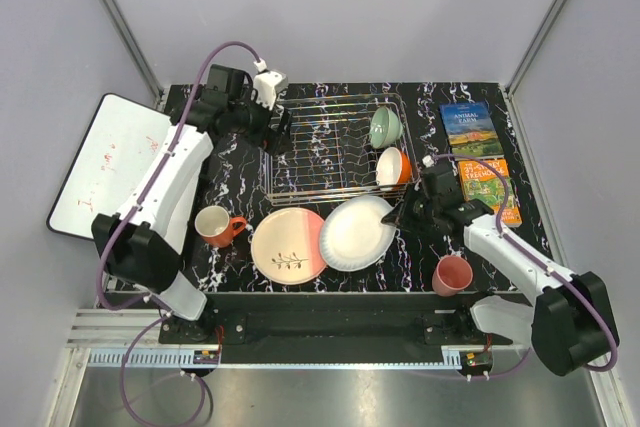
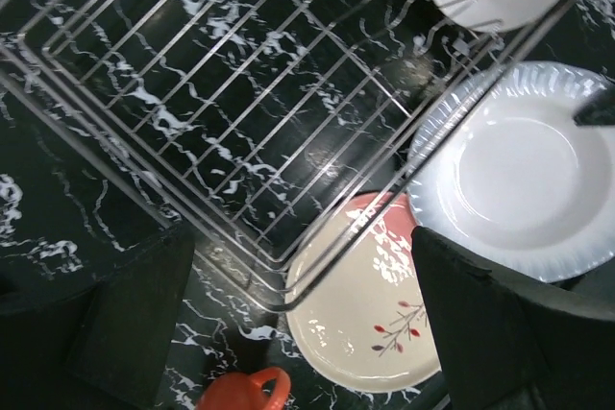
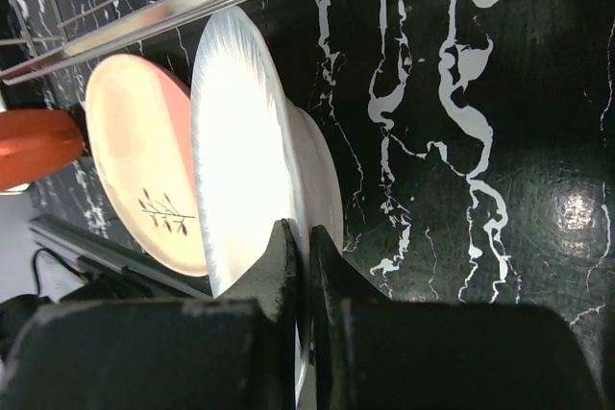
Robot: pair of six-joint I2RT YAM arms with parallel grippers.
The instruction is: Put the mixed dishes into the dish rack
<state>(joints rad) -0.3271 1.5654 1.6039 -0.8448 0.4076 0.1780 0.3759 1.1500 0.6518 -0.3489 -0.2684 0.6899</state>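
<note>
1. The right gripper (image 3: 300,237) is clenched on the rim of the white plate (image 3: 235,141), one finger on each face. An edge pinch looks like the only purchase a flat plate offers.
2. The white plate sits just in front of the dish rack (image 1: 320,152), off its front-right corner. Whether it has left the table cannot be told.
3. Just left of it, also in front of the rack, lies the pink-and-cream plate (image 1: 288,245). The white rim appears to overlap its edge.
4. At the rack's right end, the mint-green bowl (image 1: 385,127) and the orange bowl (image 1: 393,167) rest tipped among the tines. The bare wire to their left likely leaves room for both plates.
5. The left gripper (image 1: 262,130) hangs released over the rack's front-left corner, jaws wide and holding nothing, perhaps placed to steady the rack.
6. The orange-red mug (image 1: 215,226) waits off the rack's front-left. The pink cup (image 1: 452,275) stands well apart to the front-right.
7. Glare washes out the white plate's face in the right wrist view. The left wrist view cuts off most of the mug, but the rack's tines are clear to make out from above.
</note>
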